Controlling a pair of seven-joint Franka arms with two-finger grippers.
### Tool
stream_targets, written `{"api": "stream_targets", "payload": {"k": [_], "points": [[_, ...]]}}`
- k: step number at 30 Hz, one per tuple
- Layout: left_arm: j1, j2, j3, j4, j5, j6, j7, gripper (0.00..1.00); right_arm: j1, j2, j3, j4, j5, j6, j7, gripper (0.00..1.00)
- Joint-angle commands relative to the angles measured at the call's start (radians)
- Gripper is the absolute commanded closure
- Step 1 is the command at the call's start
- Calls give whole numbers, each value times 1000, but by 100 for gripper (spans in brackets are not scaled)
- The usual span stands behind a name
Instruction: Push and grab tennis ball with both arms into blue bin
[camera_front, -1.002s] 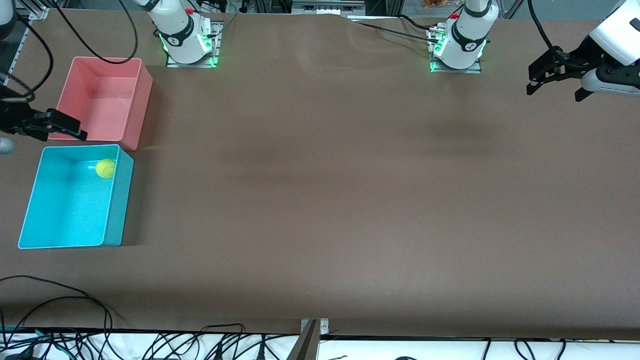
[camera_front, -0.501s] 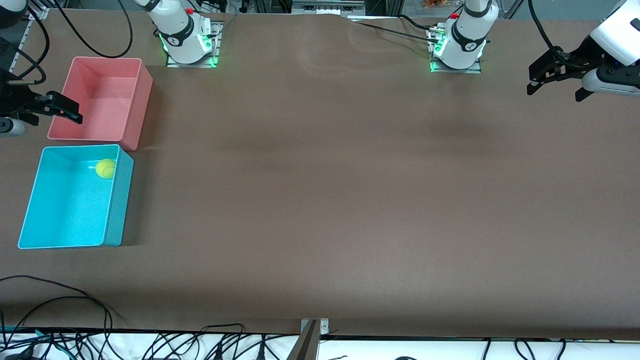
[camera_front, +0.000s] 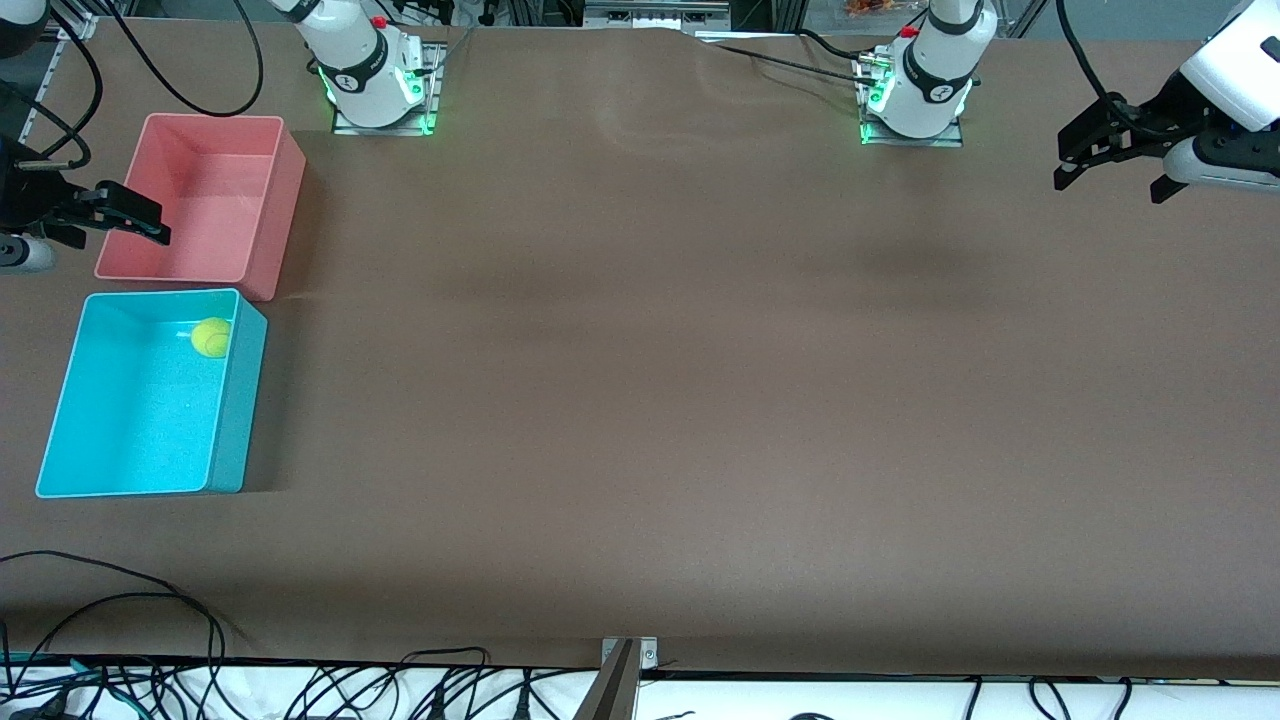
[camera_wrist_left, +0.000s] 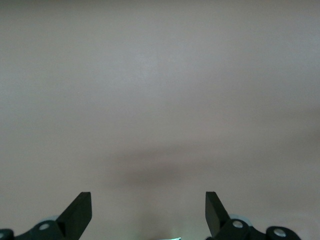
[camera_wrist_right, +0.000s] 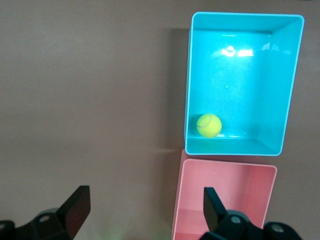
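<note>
Resting inside the blue bin (camera_front: 60, 410), the tennis ball (camera_front: 211, 337) sat in the corner nearest the pink bin (camera_front: 262, 190). Right gripper (camera_front: 95, 215) hung beside that pink bin, left gripper (camera_front: 1110, 160) well apart, both spread, empty. Task looked finished; only retreat remained.

cut off: right tool (camera_front: 105, 215) at frame edge | pink bin (camera_wrist_right: 225, 200) perhaps half

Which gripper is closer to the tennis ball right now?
The right. The right gripper hangs open over the pink bin's edge, beside the blue bin holding the tennis ball. The left gripper waits open at the left arm's end of the table.
</note>
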Motion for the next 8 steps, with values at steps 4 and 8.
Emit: {"api": "stream_targets", "payload": {"k": [4, 8], "points": [[6, 21, 1, 42, -21, -20, -2, 0, -19, -6, 14, -4, 19, -8, 1, 0], [6, 21, 1, 42, -21, -20, -2, 0, -19, -6, 13, -3, 19, -8, -2, 0]]}}
